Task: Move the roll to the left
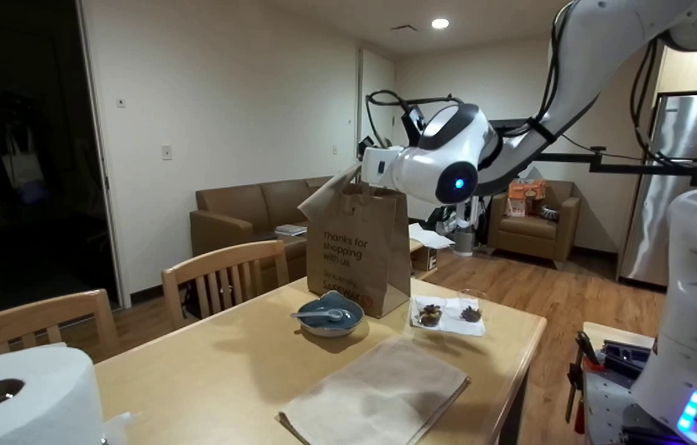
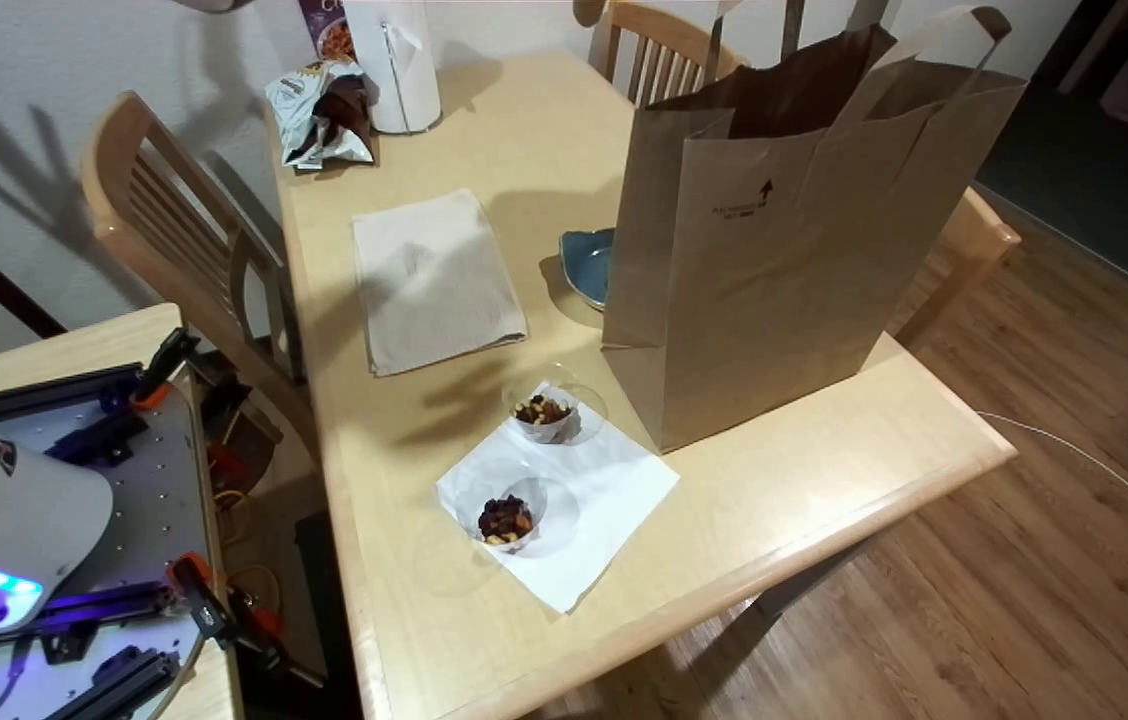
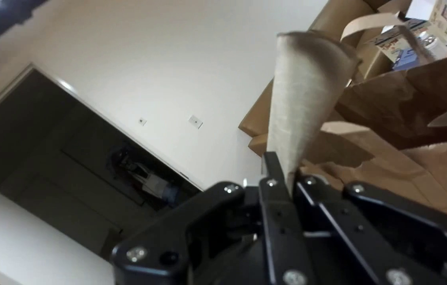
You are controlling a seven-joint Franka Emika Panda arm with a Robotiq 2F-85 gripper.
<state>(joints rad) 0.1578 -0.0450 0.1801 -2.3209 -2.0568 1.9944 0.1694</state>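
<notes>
my fingers (image 3: 277, 209) pinch beige cloth (image 3: 300, 95), while the paper roll (image 2: 414, 80) by the bench's (image 2: 744, 500) wall-side edge seems light, soft, best held by its rim.

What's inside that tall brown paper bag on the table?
The paper bag stands open, showing brown inner walls near the top. Deeper down, the inside is covered or out of view in every picture, so I cannot tell whether anything lies there.

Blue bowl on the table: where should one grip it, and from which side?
Probably the bowl's rim, from above, on the side facing the folded cloth, away from the bag: it stands raised, good for pinching, and the spoon crosses it elsewhere. The gripper must first release the held cloth.
</notes>
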